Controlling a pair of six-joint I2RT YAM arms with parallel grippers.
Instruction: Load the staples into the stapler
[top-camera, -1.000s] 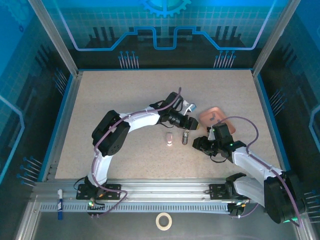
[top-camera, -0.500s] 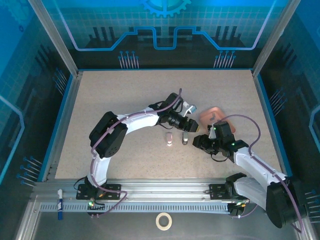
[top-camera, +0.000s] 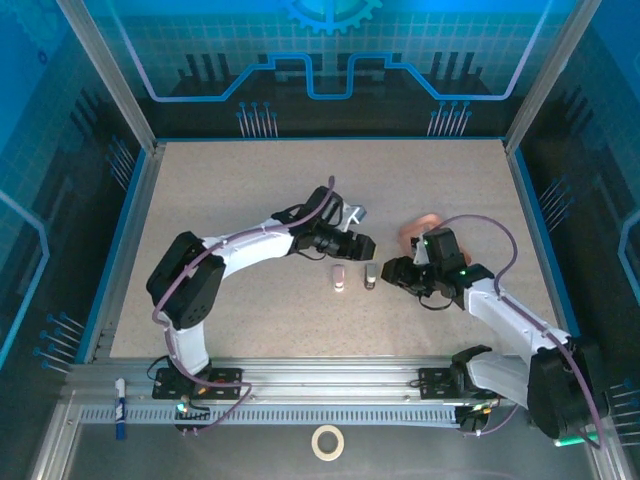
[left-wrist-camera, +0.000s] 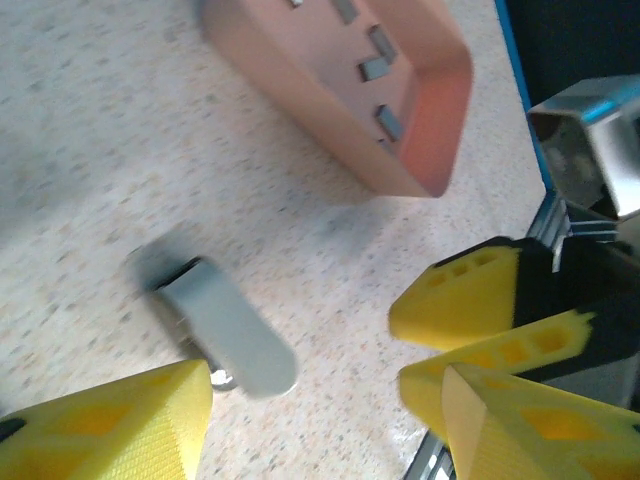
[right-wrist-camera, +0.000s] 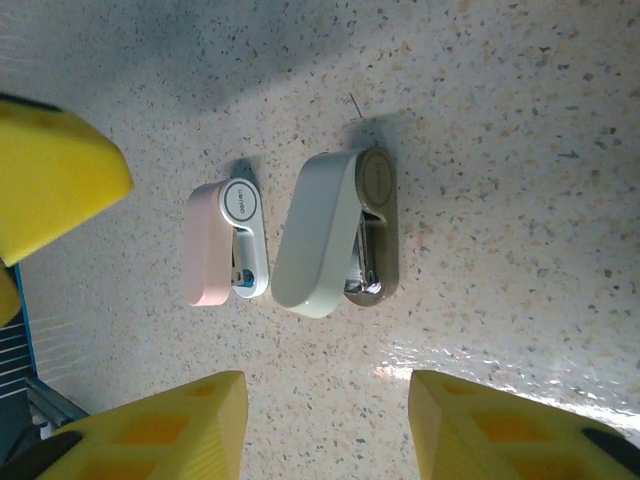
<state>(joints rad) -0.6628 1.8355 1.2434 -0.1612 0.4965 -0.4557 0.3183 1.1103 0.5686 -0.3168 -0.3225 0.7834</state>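
Observation:
Two mini staplers lie closed, side by side on the speckled table: a grey-white stapler (right-wrist-camera: 335, 235) (left-wrist-camera: 225, 330) (top-camera: 370, 274) with a metal underside, and a smaller pink-and-white stapler (right-wrist-camera: 225, 243) (top-camera: 339, 279). Several dark-grey staples (left-wrist-camera: 378, 68) lie in a pink tray (left-wrist-camera: 420, 150) (top-camera: 416, 229). My left gripper (left-wrist-camera: 320, 400) (top-camera: 362, 245) is open and empty, just behind the staplers, one finger next to the grey-white stapler's end. My right gripper (right-wrist-camera: 325, 400) (top-camera: 392, 270) is open and empty, just right of that stapler and pointing at it.
The two grippers hang close together, and the right gripper's yellow fingers (left-wrist-camera: 470, 300) appear in the left wrist view. The right arm partly covers the pink tray in the top view. A blue rim (top-camera: 540, 230) and metal frame border the table.
Both grippers have opened wider. The left gripper has drawn back to the left, off the grey-white stapler. The right gripper has moved up.

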